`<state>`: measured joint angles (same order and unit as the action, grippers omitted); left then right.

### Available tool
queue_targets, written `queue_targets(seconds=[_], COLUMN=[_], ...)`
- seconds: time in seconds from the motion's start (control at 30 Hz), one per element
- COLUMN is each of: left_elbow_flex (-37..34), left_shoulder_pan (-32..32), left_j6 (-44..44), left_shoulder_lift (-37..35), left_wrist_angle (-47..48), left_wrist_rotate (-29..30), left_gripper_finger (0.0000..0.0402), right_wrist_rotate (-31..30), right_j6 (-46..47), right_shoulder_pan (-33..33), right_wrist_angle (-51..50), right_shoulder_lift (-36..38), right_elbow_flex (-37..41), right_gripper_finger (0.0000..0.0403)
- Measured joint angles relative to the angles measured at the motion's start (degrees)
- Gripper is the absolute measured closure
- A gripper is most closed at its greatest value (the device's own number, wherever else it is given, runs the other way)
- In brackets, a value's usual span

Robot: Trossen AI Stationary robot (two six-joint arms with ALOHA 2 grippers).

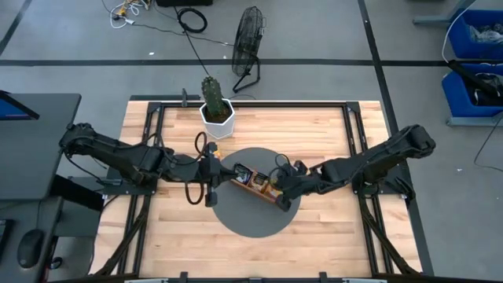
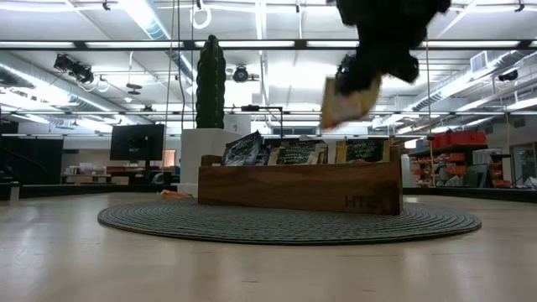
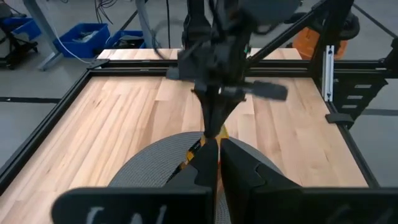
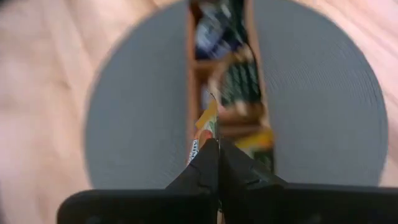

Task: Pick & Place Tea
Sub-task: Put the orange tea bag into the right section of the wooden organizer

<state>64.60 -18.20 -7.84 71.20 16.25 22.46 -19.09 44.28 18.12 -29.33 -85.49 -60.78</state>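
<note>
Lab: blue bins, strip lights

floor: grey | fan | blue bins | ceiling strip lights, possibly fluorescent

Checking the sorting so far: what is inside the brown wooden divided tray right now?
Upright dark tea packets fill the brown wooden divided tray on the round grey mat. Its front wall hides their lower halves. The right gripper holds an orange packet above.
</note>
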Motion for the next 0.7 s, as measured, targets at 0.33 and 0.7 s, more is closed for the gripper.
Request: queue_targets(seconds=[0.33,0.7], left_elbow_flex=[0.0,0.0], left_shoulder_pan=[0.01,0.02], left_j6=[-0.07,-0.43], left_shoulder_lift=[0.0,0.0], left_wrist_angle=[-0.07,-0.09], left_wrist_rotate=[0.22,0.81], left_gripper_finger=[0.0383,0.0383], right_wrist_rotate=[-0.41,-1.05], right_j6=[1.93,0.57], right_shoulder_pan=[-0.45,-0.79], right_wrist_angle=[6.28,12.11], right_shoulder_lift=[0.0,0.0], right_elbow_flex=[8.82,12.64], right_gripper_finger=[0.0403,0.0403])
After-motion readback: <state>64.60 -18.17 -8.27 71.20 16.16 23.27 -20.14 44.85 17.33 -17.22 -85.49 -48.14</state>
